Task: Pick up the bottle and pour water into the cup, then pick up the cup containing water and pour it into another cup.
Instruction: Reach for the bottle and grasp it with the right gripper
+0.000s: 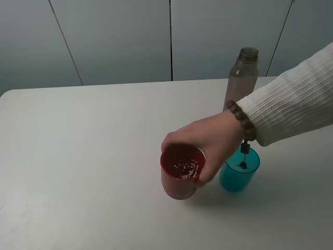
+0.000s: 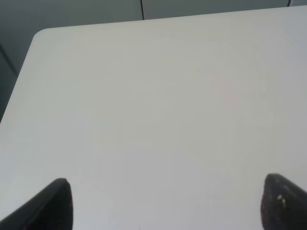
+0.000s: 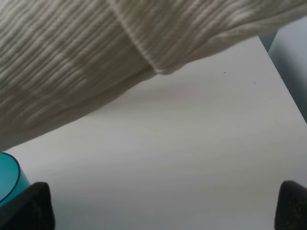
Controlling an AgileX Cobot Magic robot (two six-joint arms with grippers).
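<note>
Wait for the person's hand [image 1: 208, 140] on the red cup [image 1: 179, 182] to clear, then take the bottle [image 1: 240, 78] mid-body. Your right pincer [image 3: 160, 206] gapes wide with the teal cup [image 3: 7, 177] just beside one fingertip [image 3: 29, 208] — the bottle stands upright beyond that cup, outside the wrist view. Your left pincer [image 2: 165, 203] is wide too, over the surface [image 2: 144, 96].

The red cup [image 1: 177, 188] is recorded as opaque, the teal cup [image 1: 237, 178] as translucent blue-green, and the bottle [image 1: 243, 75] as translucent smoky grey-brown. The table [image 1: 78, 156] is noted as plain off-white, and the wall [image 1: 119, 36] as pale grey crossed by thin dark seams. A cream ribbed-knit sleeve [image 1: 296, 101] and a brown bead bracelet [image 1: 240, 119] are observed; the fingers [image 2: 53, 206] of the left gripper [image 2: 165, 203] and of the right gripper [image 3: 163, 206] are logged as black.
</note>
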